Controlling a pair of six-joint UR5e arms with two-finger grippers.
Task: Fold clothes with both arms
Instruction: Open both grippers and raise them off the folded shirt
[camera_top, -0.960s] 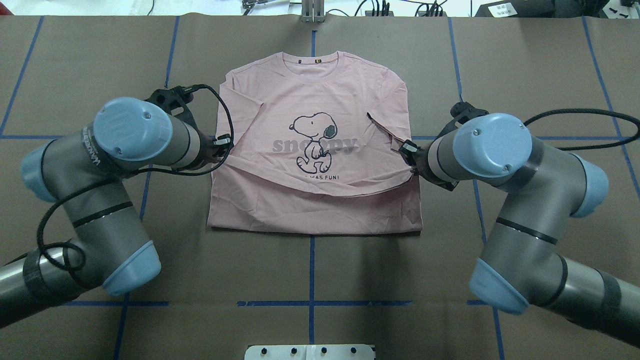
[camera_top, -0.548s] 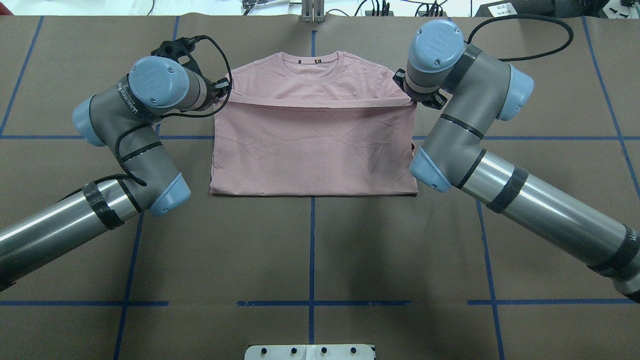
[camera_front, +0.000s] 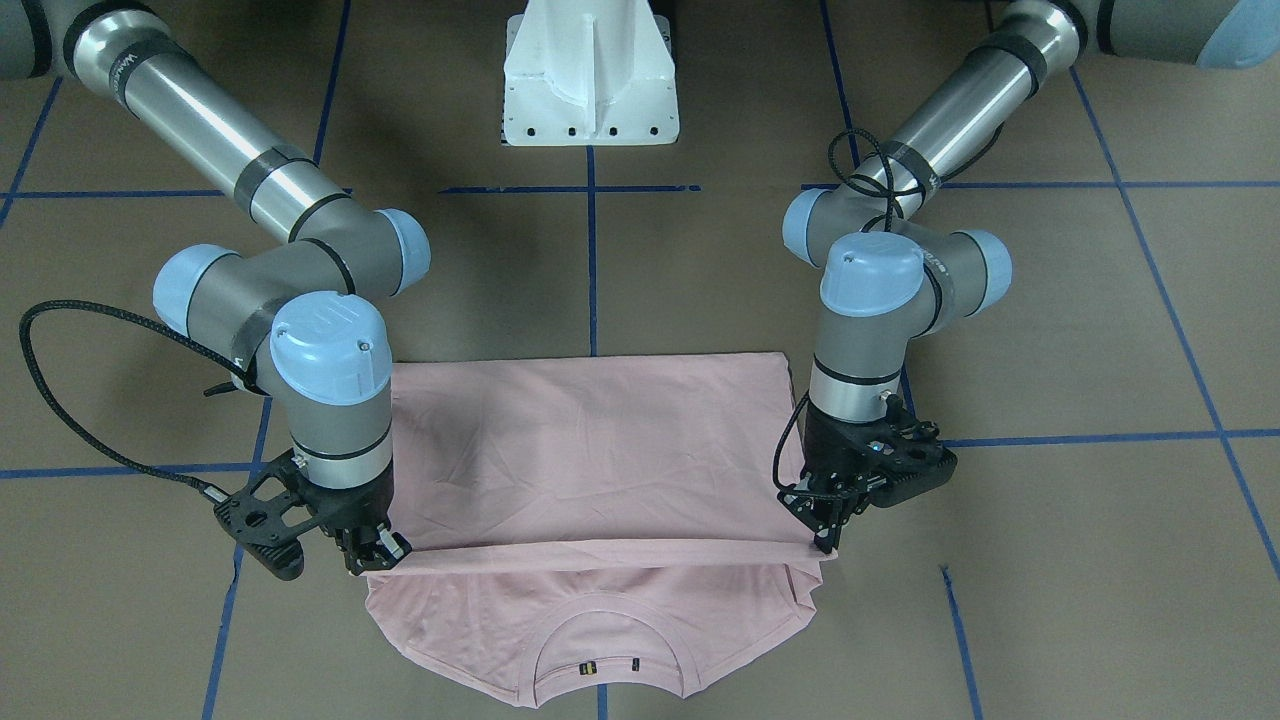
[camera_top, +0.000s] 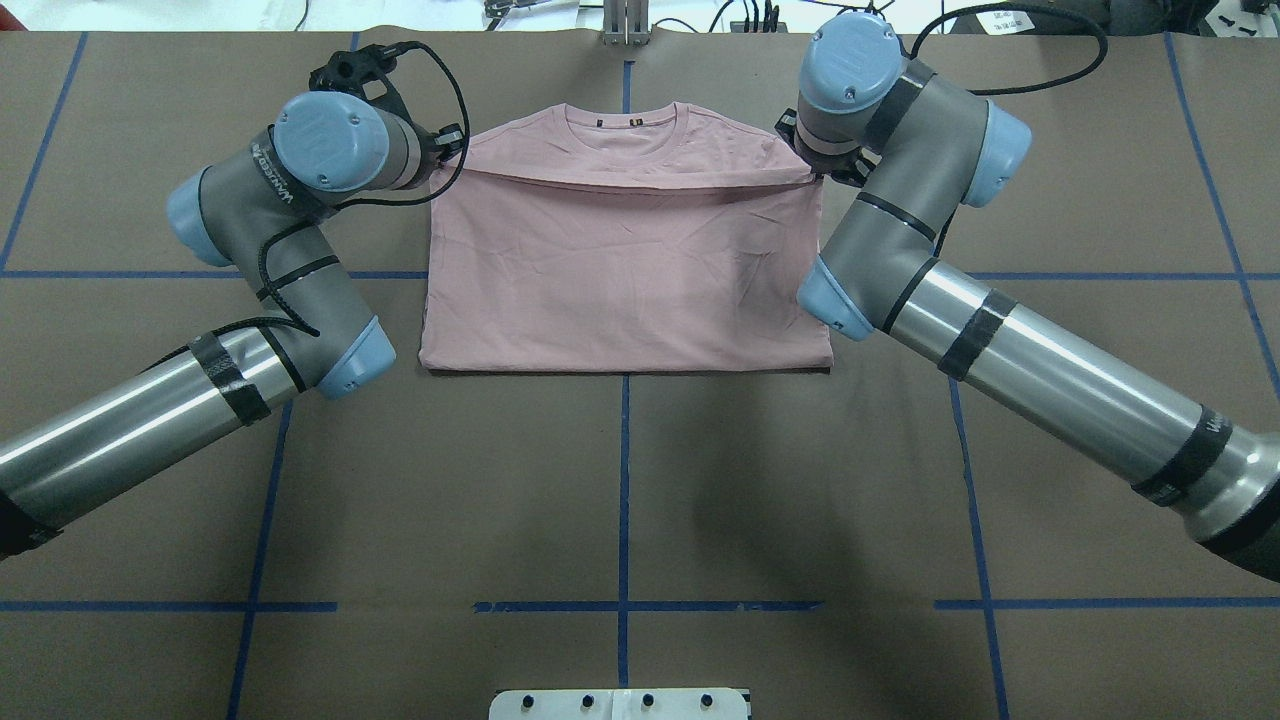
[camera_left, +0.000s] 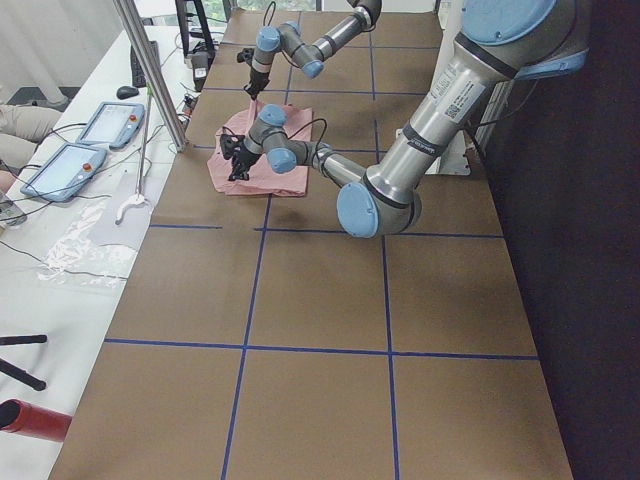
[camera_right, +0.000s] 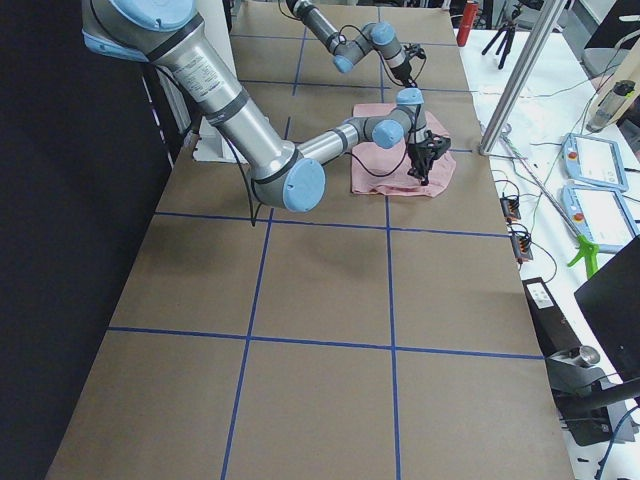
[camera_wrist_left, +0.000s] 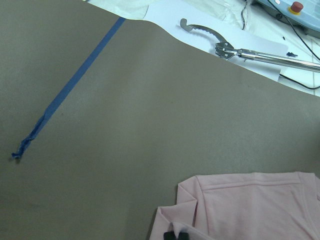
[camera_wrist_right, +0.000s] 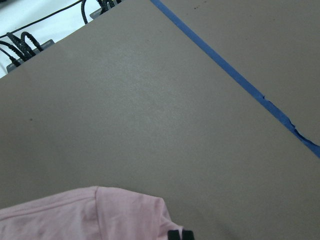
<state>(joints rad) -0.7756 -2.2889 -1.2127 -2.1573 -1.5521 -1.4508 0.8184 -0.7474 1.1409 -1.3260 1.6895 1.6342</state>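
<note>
The pale pink T-shirt (camera_top: 625, 280) lies flat at the far middle of the table, its lower half folded over towards the collar. The Snoopy print is hidden under the fold. My left gripper (camera_top: 447, 150) is shut on the folded hem's left corner. My right gripper (camera_top: 815, 172) is shut on the hem's right corner. In the front-facing view the shirt (camera_front: 590, 450) shows its collar nearest the camera, with the left gripper (camera_front: 825, 540) and right gripper (camera_front: 385, 553) pinching the hem just above the table. Each wrist view shows a pink corner (camera_wrist_left: 250, 205) (camera_wrist_right: 100, 215).
The brown table cover carries a blue tape grid (camera_top: 624, 480). The white pedestal base (camera_front: 590, 80) stands at the robot's side. A metal post (camera_top: 625, 25) and cables sit at the far edge. A metal grabber tool (camera_wrist_left: 240, 50) lies on the white side table.
Both arms carried the hem away from the robot, towards the collar. The fold covered the Snoopy print and now reaches just short of the neckline.
</note>
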